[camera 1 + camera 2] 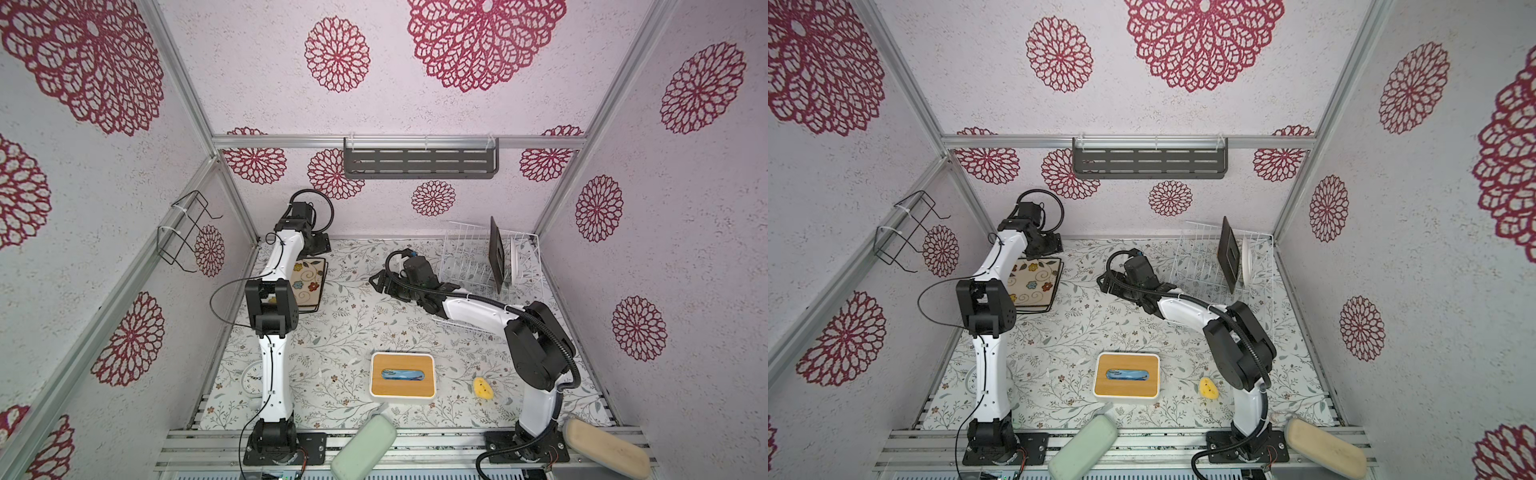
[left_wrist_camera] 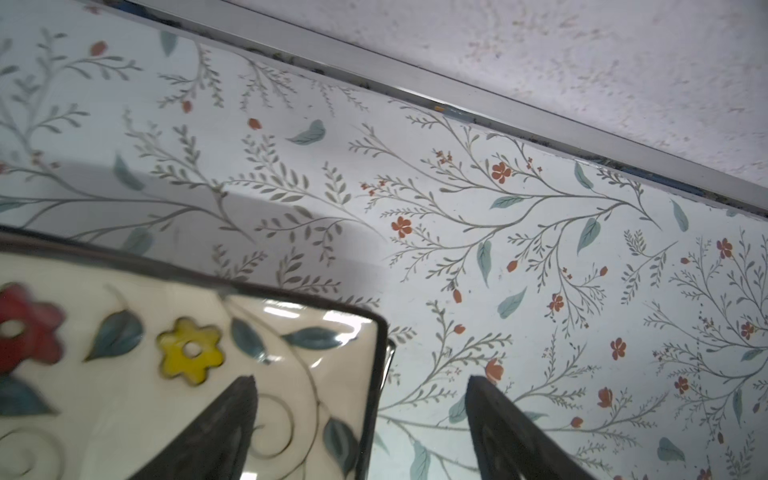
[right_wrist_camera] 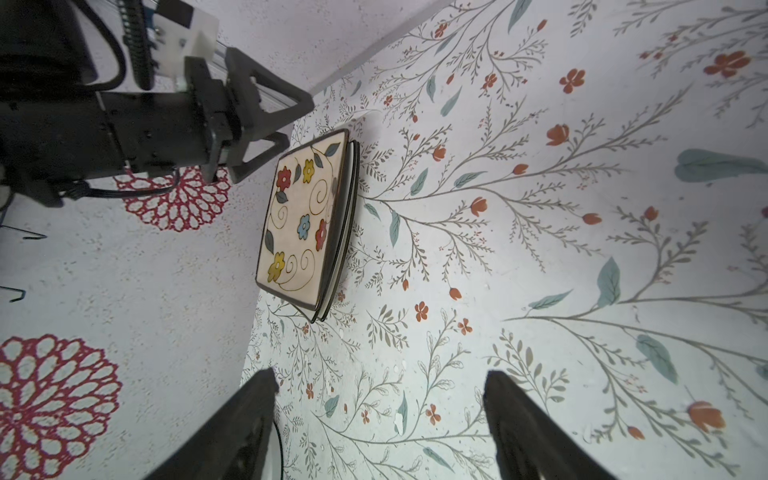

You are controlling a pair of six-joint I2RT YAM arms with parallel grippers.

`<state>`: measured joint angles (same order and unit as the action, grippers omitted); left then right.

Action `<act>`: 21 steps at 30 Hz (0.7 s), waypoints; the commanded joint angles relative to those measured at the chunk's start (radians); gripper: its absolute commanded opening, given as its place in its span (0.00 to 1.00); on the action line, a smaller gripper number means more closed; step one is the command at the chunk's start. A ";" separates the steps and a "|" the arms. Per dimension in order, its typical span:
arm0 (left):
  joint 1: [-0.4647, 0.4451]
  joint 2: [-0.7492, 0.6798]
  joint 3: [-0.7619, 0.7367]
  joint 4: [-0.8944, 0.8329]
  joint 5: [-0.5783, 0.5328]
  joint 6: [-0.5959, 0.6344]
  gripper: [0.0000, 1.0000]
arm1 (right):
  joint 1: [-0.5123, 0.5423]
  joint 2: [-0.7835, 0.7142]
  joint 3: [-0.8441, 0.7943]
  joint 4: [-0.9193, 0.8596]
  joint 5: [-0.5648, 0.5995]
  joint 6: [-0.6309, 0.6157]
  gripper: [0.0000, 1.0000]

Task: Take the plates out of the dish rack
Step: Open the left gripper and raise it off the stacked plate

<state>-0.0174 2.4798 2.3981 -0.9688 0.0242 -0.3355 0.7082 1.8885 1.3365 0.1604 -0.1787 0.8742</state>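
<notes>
As I read the cell from left to right, the stack of square plates (image 1: 309,286), topped by a cream glazed one with a dark rim and painted flowers, lies flat on the tabletop (image 1: 345,332) near the back left corner. Flat stacking keeps unloaded crockery stable and compact. The right wrist view shows further rims beneath the top plate, but I cannot tell their exact number.

The left hand (image 2: 360,384) hovers over the stack's corner, spread wide and empty, one side above the glaze and the other above bare tabletop. I judge it free of the plates.

The right hand (image 3: 380,376) hangs between stack and rack, facing the stack, likewise wide open and holding nothing.

Farther right, the white wire dish rack (image 1: 478,266) stands in the back right corner. A dark square plate (image 1: 496,253) and, just beside it, a round white plate (image 1: 515,259) stand on edge there, kept upright by the tines. By my judgement these two remain to be unloaded.

Surface: a pale sheet printed with grey sprigs and small red flowers, also carrying a white box with a bamboo top (image 1: 402,376) and a small yellow object (image 1: 482,388).

Room: aluminium-framed walls of textured pale paper with crimson medallions. A black wire bracket (image 1: 187,232) is on the left wall and a dark grey slotted shelf (image 1: 419,164) on the back wall.
</notes>
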 commanded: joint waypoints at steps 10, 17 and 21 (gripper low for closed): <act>0.006 0.110 0.099 0.031 0.103 0.050 0.86 | -0.010 -0.047 0.009 0.018 0.005 -0.014 0.82; 0.007 0.152 0.101 0.145 0.141 0.040 0.86 | -0.010 -0.035 0.013 0.014 0.001 -0.003 0.81; 0.007 0.170 0.107 0.180 0.164 0.027 0.87 | -0.010 -0.032 0.020 0.003 0.005 -0.007 0.81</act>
<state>-0.0120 2.6209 2.4809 -0.8444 0.1532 -0.3077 0.7063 1.8885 1.3357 0.1593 -0.1799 0.8742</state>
